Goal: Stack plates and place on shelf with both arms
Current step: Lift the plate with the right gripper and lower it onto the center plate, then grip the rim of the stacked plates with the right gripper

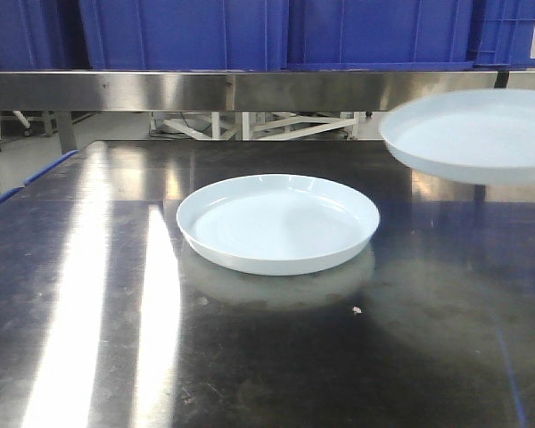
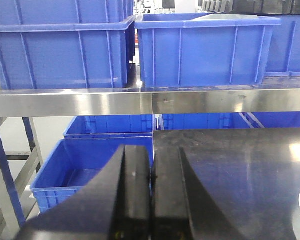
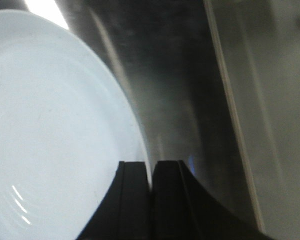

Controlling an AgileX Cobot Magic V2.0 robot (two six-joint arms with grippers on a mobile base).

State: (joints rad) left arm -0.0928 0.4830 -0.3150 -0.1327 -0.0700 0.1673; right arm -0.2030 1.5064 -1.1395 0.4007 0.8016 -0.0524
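Blue bins (image 1: 187,31) are shelved behind the counter (image 1: 89,339). The resting plate (image 1: 278,223) is set mid-counter. The lifted plate (image 1: 473,134) is clamped by the right pincer (image 3: 151,169) above the right edge. The left pincer (image 2: 151,160) is closed, empty. Rims should be aligned before release.

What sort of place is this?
Likely a warehouse or workshop rather than a home kitchen: blue plastic crates line a steel shelf, more crates sit below it, and the table is dark metal.
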